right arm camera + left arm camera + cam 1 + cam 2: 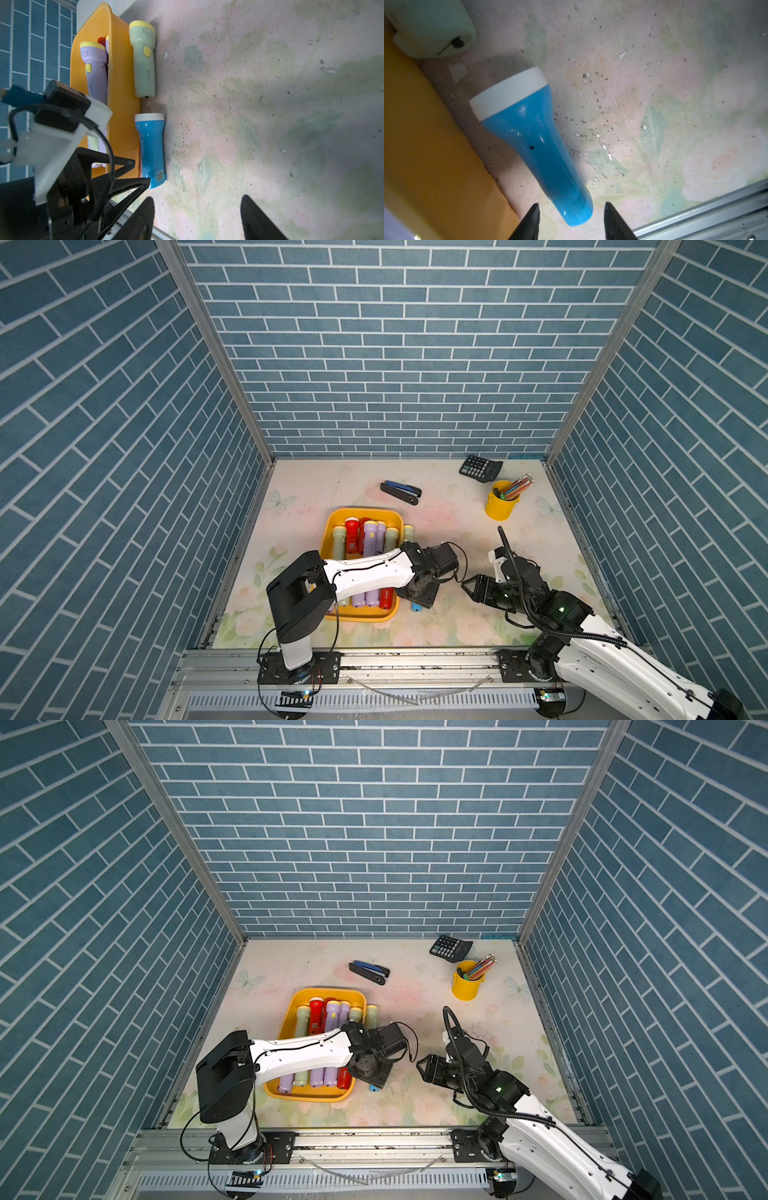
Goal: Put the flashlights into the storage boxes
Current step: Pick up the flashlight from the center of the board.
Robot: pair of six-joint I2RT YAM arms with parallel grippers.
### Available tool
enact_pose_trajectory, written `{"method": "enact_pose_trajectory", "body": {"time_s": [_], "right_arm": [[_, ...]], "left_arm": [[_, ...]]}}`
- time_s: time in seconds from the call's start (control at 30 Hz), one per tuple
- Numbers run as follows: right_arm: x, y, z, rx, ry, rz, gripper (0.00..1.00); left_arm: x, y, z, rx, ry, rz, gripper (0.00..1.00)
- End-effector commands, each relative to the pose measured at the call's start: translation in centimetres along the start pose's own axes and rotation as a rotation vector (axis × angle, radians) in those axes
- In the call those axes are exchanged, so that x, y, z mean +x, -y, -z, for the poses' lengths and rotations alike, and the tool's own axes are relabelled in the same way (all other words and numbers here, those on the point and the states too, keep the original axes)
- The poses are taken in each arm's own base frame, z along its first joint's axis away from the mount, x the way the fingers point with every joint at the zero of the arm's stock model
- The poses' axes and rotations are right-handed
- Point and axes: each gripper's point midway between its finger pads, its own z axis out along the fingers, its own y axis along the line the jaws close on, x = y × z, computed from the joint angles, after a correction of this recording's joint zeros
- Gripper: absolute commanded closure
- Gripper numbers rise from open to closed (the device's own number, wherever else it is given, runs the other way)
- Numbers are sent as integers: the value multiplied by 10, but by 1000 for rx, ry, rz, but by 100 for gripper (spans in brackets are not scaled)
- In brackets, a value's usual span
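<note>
A: Left gripper (572,218)?
B: Jaws partly apart, straddling the tail of the blue flashlight (535,145), not gripping. It lies on the table (654,104), just beside the yellow tray (425,135).
A: Right gripper (197,214)?
B: Jaws spread wide, empty.

Blue flashlight (537,149): smooth, glossy plastic body showing highlights, with a matt white plastic head. Yellow-orange tray (425,135): smooth plastic of dull sheen; pale green flashlight (144,68): satin plastic with glossier yellow trim. Table covering (654,93): matt floral print, rough, scuffed and flaked in spots; edge rail (716,209): brushed bare metal.
</note>
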Motion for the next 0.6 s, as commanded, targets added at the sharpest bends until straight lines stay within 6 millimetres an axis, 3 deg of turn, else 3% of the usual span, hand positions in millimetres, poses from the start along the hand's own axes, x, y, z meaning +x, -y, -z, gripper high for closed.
{"method": "enact_pose_trajectory", "body": {"time_s": [0.0, 0.27, 0.57], "right_arm": [[4, 10, -2, 30, -7, -3, 33], [5, 12, 0, 33, -4, -6, 33], [5, 14, 3, 35, 5, -7, 33]], "left_arm": [[7, -6, -12, -36, -34, 2, 48], [10, -1, -28, -17, -74, -1, 48], [13, -10, -40, -42, -106, -9, 58]]}}
